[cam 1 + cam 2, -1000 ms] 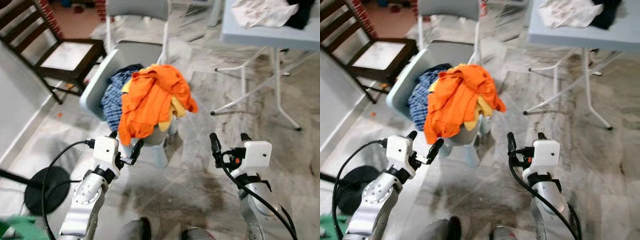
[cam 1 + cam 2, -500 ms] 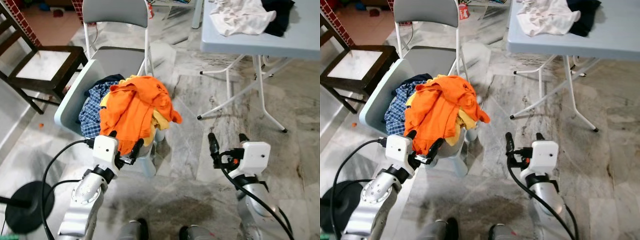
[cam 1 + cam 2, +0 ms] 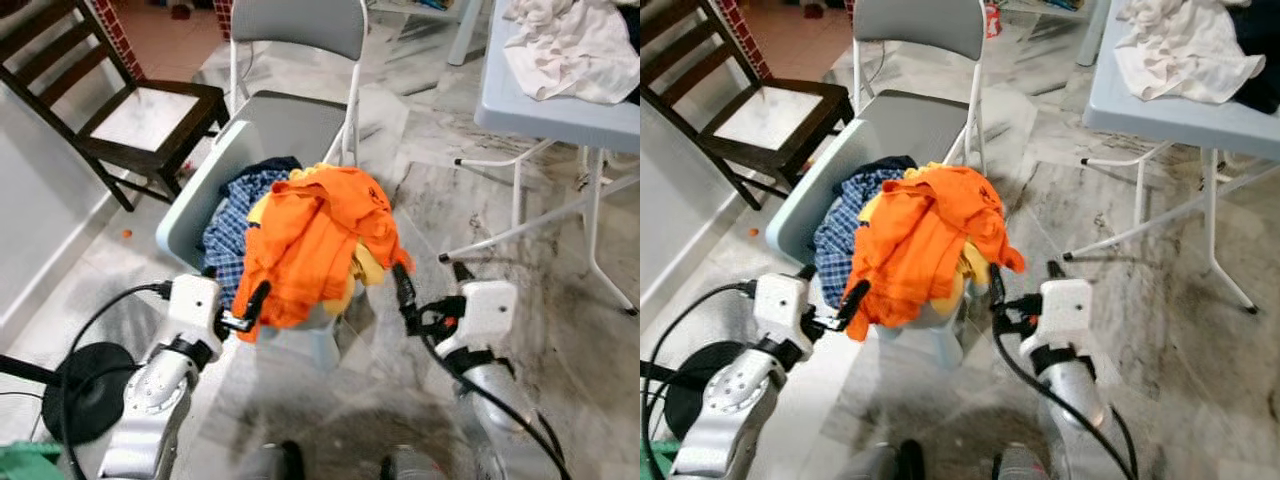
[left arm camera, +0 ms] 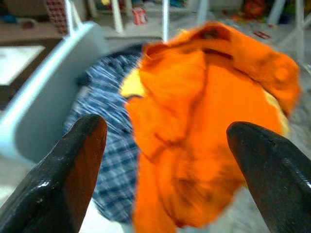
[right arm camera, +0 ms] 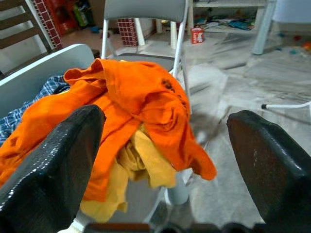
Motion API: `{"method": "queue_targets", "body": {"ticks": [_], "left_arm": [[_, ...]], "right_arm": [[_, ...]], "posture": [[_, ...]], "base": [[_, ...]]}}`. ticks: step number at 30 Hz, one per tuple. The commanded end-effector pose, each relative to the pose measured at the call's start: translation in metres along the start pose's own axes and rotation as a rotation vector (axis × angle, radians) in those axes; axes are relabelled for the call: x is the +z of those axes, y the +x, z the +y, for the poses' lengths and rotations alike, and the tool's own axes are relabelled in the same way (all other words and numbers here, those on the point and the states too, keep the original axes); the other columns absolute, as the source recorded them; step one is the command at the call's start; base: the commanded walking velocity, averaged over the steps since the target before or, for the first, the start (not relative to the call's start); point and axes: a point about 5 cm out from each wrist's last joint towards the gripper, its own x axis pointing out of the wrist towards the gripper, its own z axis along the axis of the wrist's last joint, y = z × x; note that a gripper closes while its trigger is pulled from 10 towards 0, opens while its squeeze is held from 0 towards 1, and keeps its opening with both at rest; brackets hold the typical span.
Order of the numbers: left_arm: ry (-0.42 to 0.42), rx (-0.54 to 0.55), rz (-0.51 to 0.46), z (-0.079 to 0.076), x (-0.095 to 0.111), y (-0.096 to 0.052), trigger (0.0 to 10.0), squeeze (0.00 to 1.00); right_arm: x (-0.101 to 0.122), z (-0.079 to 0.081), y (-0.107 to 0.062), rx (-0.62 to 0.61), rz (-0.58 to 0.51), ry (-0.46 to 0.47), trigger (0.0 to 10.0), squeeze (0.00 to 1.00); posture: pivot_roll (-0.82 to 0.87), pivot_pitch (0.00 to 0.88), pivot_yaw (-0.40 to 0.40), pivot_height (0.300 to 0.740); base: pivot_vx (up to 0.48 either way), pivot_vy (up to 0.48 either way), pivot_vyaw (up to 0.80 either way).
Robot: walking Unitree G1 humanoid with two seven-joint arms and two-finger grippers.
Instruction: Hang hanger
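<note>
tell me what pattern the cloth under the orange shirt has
Blue and white plaid cloth, clearest in the left wrist view.

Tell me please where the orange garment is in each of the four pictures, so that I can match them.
Left eye view: the orange garment is at centre, heaped on the grey basket.
Right eye view: centre, a little left.
Left wrist view: centre and right, between the two black fingers.
Right wrist view: left and centre.
Shared landmark: the grey folding chair behind the basket.
</note>
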Motion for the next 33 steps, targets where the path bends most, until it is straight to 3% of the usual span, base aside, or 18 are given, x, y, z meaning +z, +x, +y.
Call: {"method": "queue_targets", "body": {"ticks": [1, 13, 18, 22, 33], "left_arm": [[-0.008, -0.020, 0.012, -0.0061, -0.0027, -0.0006, 10.0, 0.00], [-0.008, -0.029, 0.017, -0.0079, -0.0039, 0.0006, 10.0, 0.00], [-0.009, -0.032, 0.020, -0.0091, -0.0051, 0.0009, 10.0, 0.00], [0.009, -0.019, 0.034, -0.0093, -0.0080, 0.0010, 10.0, 0.00], [0.006, -0.026, 0.027, -0.0110, -0.0083, 0.0012, 10.0, 0.00]], "right_arm": [[-0.0013, -0.0064, -0.0037, -0.019, 0.009, -0.010, 10.0, 0.00], [-0.0019, -0.0073, -0.0037, -0.023, 0.020, -0.001, 10.0, 0.00], [-0.0018, -0.0080, -0.0035, -0.022, 0.022, 0.005, 10.0, 0.00], [-0.0006, -0.0085, -0.0025, -0.021, 0.018, -0.001, 10.0, 0.00], [-0.0006, -0.0076, -0.0013, -0.018, 0.020, -0.007, 10.0, 0.00]], "posture": [[-0.07, 0.241, 0.068, 0.740], [-0.07, 0.244, 0.065, 0.740], [-0.08, 0.243, 0.059, 0.740], [-0.07, 0.239, 0.055, 0.740], [-0.07, 0.239, 0.054, 0.740]], "base": [[0.274, 0.292, 0.00], [0.271, 0.289, 0.00], [0.274, 0.284, -0.80], [0.063, 0.000, -0.80], [0.000, -0.069, 0.00]]}}
